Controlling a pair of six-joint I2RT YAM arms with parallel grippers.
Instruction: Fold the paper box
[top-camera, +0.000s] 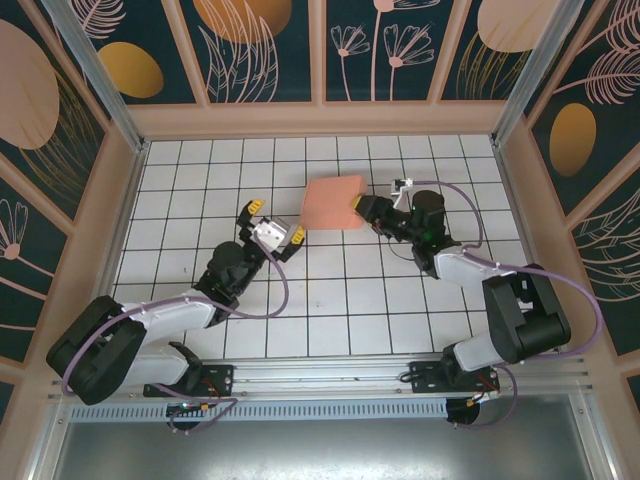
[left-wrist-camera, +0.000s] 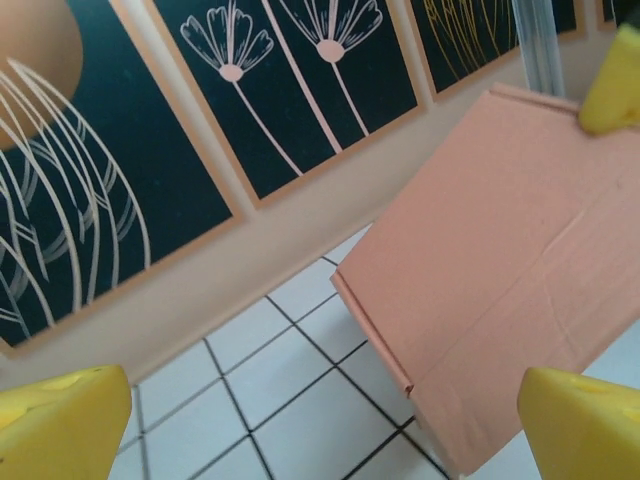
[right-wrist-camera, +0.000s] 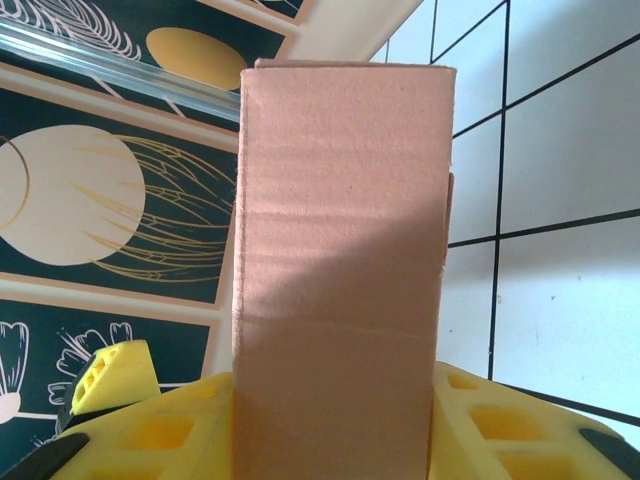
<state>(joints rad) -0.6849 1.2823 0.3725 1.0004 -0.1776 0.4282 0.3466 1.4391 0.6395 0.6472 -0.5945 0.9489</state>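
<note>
Top external view shows the salmon-pink, thin cardboard paper box (top-camera: 333, 203) folded into a flattish rectangular shape. It is pinched at its right-hand end by the right fingers (top-camera: 358, 205), which are closed on it. The left fingers (top-camera: 297, 237) are spread wide open just beside the box's near-left corner, clear of it. In the right wrist view the box (right-wrist-camera: 340, 280) runs straight up between blocky yellow plastic fingers (right-wrist-camera: 480, 420) moulded with square pockets. Its face is matt and faintly ribbed, with one shallow crease across it. From the left wrist the box (left-wrist-camera: 500, 270) looks tilted over the white tiled table (left-wrist-camera: 300, 420); whether its low edge touches the tiles I cannot tell. A layered seam shows along that low edge. The main risk, as I judge it, is that a one-ended grip on such light card lets the box swivel or droop. Squeezing harder to stop that could dent the hollow panel. The seam could also spring apart if the open left fingers (left-wrist-camera: 60, 425) nudge the box on closing in, because nothing braces its left end.
</note>
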